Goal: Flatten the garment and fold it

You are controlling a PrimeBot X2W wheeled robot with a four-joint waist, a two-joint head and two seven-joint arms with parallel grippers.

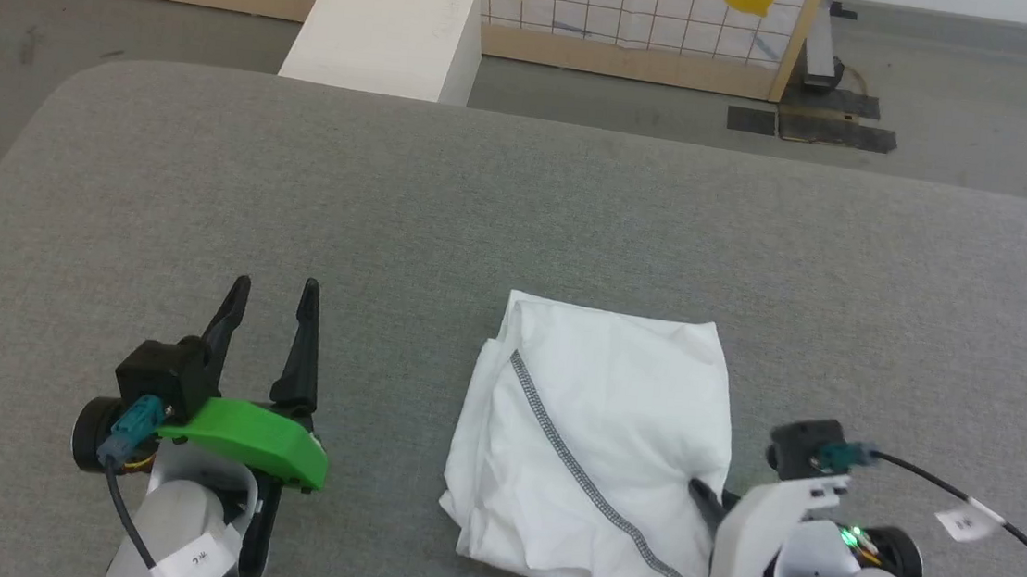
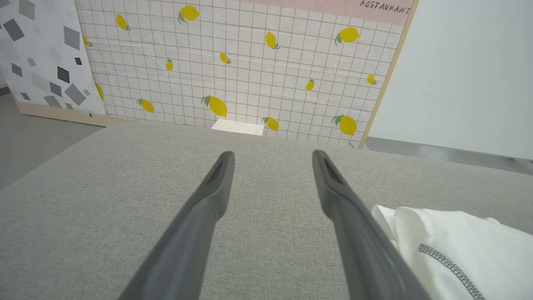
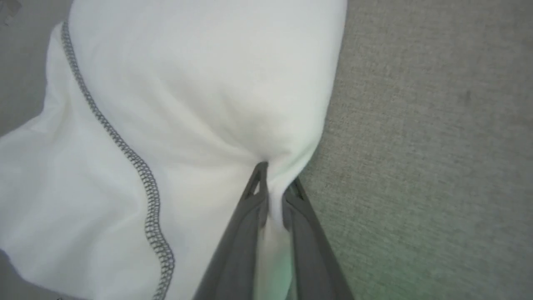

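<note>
The garment point(image 1: 593, 444), a white shirt with a dark grey zigzag seam, lies folded in a rough rectangle on the grey table point(image 1: 483, 211), right of centre near the front. My right gripper point(image 3: 275, 179) is shut on a pinch of white cloth at the garment's point(image 3: 187, 104) right edge; the fabric puckers between its two dark fingers. In the head view this gripper point(image 1: 707, 493) sits at the garment's lower right. My left gripper point(image 1: 276, 291) stands open to the left of the garment, apart from it, nothing between its fingers. The left wrist view shows that gripper point(image 2: 272, 158) over bare table, the garment point(image 2: 458, 250) at lower right.
A white box point(image 1: 387, 31) stands on the floor beyond the table's far edge. Behind it runs a tiled panel with lemon prints point(image 2: 250, 62). The table's rounded far-left corner point(image 1: 76, 83) drops to grey floor. A black cable point(image 1: 1012, 537) trails from the right wrist.
</note>
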